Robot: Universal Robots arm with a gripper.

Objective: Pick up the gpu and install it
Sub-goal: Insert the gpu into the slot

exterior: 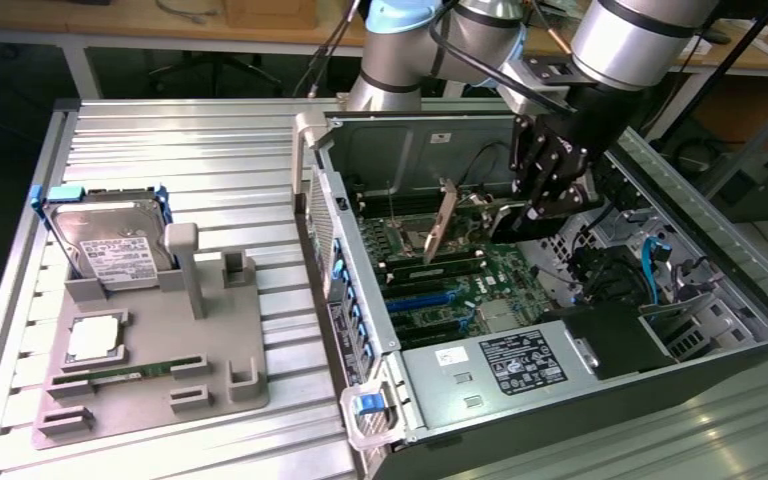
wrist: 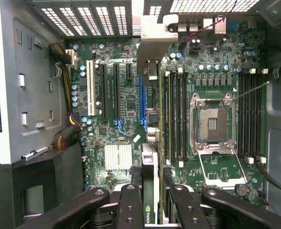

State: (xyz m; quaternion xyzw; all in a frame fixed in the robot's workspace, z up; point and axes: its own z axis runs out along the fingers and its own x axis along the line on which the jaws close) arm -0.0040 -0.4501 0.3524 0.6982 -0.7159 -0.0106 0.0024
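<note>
The gpu (exterior: 444, 222) is a thin flat card. It hangs on its edge inside the open computer case (exterior: 357, 270), just above the green motherboard (wrist: 212, 86). In the wrist view, the gpu (wrist: 150, 162) runs up the middle, over the long slots. The gripper (wrist: 150, 210) holds it from above. The black fingers (wrist: 130, 205) are close together, one on each side of the card, pinching it. On the counter (exterior: 157, 140), beside the case, sits a grey holder (exterior: 157, 380). A silver hard drive (exterior: 115, 250) stands in it.
</note>
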